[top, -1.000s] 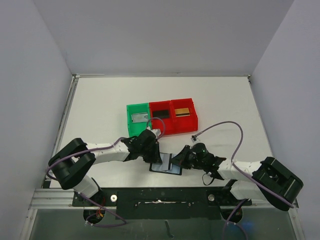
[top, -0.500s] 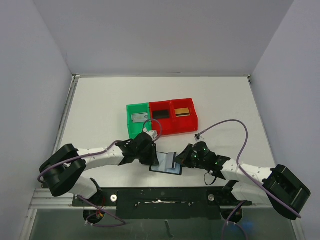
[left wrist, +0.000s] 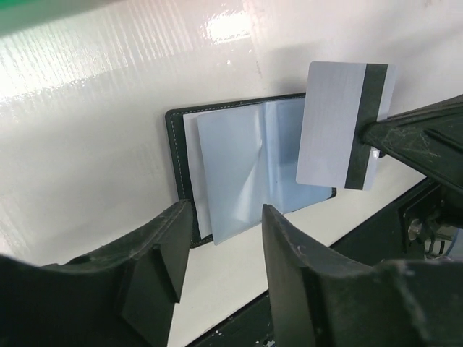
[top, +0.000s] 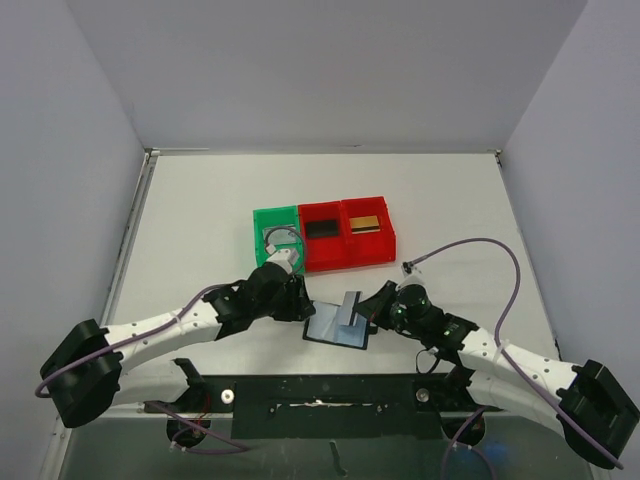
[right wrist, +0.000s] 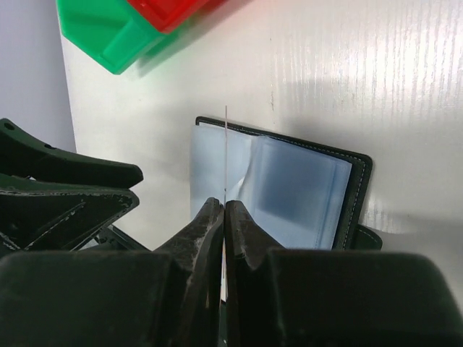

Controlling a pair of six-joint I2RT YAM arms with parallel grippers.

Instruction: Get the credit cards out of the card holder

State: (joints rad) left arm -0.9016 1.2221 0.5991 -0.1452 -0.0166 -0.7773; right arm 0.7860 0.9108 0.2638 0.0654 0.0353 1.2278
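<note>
The black card holder [top: 335, 330] lies open near the table's front edge, its grey-blue pockets [left wrist: 239, 166] facing up. My right gripper [top: 370, 312] is shut on a silvery-grey credit card [top: 349, 305] with a black stripe [left wrist: 340, 123]. That card stands on edge above the holder's right half and shows edge-on [right wrist: 226, 152] between the right gripper [right wrist: 223, 206]. My left gripper [left wrist: 226, 224] is open with nothing between its fingers, just left of the holder [right wrist: 289, 188]. A gold card [top: 367, 223] and a black card [top: 321, 229] lie in the red bins.
A green bin [top: 275, 240] and two red bins [top: 322, 240] [top: 367, 232] stand in a row behind the holder. The left arm's cable loops over the green bin. A black rail [top: 320, 400] runs along the table's near edge.
My left gripper has opened and drawn back left off the holder. My right gripper has lifted the silvery-grey card up out of the pockets.
</note>
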